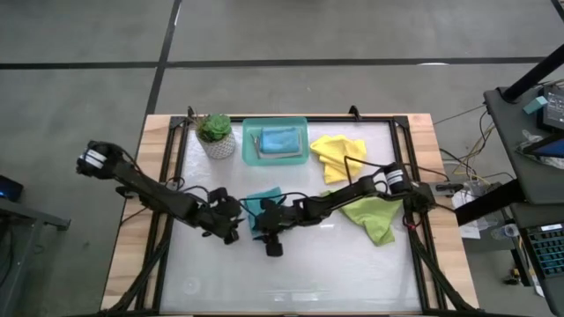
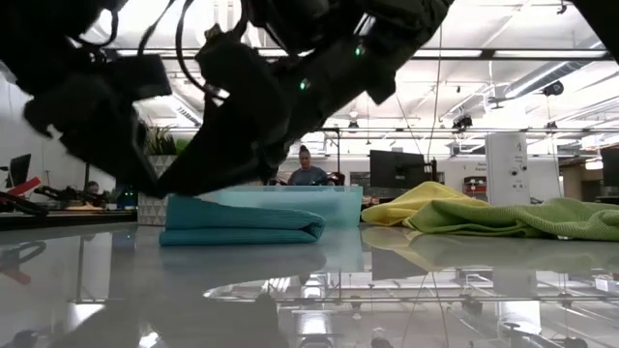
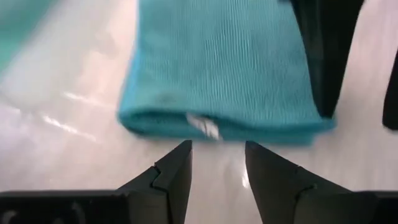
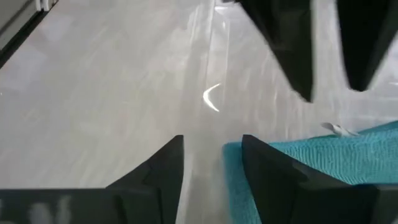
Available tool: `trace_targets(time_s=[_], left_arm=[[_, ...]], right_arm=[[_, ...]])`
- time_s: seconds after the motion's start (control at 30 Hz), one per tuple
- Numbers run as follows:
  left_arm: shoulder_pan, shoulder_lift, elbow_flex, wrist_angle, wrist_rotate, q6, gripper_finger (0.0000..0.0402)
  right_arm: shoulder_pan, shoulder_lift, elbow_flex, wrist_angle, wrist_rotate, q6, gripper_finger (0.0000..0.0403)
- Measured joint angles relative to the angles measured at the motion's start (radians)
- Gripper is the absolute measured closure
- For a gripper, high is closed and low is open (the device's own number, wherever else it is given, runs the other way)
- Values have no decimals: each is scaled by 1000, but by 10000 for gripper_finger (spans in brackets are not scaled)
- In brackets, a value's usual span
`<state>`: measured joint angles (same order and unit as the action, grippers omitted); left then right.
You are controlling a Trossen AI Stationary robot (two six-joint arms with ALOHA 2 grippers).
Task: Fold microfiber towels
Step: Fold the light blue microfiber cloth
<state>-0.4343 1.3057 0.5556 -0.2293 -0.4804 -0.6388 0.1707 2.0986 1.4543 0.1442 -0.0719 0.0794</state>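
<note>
Sitting folded on the worktop (image 1: 291, 273): teal towel (image 1: 262, 204). Left tool (image 3: 217, 163) and right tool (image 4: 211, 163) are flanking it, both standing apart, gripping nothing.

Both grippers meet at the table's centre. The left gripper (image 1: 231, 231) has its fingers parted with bare table between them; directly ahead of its tips lies the folded teal towel (image 1: 261, 204), close but not touching. The right gripper (image 1: 271, 239) stands just beside the left one, fingers apart, one fingertip (image 4: 261, 168) over the towel's edge; the two grippers obstruct each other laterally. Behind the right gripper, along its arm, lie the lime green towel (image 1: 374, 216) and the yellow towel (image 1: 337, 155). Beyond the folded towel stand the teal tray (image 1: 251, 157) and a potted plant (image 1: 216, 135). The table surface (image 1: 291, 277) on the near side of both grippers is unobstructed.
</note>
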Motion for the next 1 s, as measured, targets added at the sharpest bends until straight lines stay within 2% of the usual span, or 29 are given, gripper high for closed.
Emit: trace_targets(time_s=[0.1, 0.23, 0.5, 0.77, 1.0], left_arm=[[1, -16, 0, 23, -89, 3, 267], [6, -2, 0, 80, -156, 27, 267], [44, 120, 0, 253, -190, 99, 267], [75, 248, 2, 265, -196, 95, 267], [80, 264, 2, 230, -191, 91, 267]], right_arm=[[2, -35, 2, -60, 0, -33, 244], [2, -95, 2, -163, 13, -55, 250], [2, -146, -3, -320, 153, -73, 268], [-1, -139, -84, -279, 232, -46, 269], [-11, -138, -195, -230, 232, 2, 269]])
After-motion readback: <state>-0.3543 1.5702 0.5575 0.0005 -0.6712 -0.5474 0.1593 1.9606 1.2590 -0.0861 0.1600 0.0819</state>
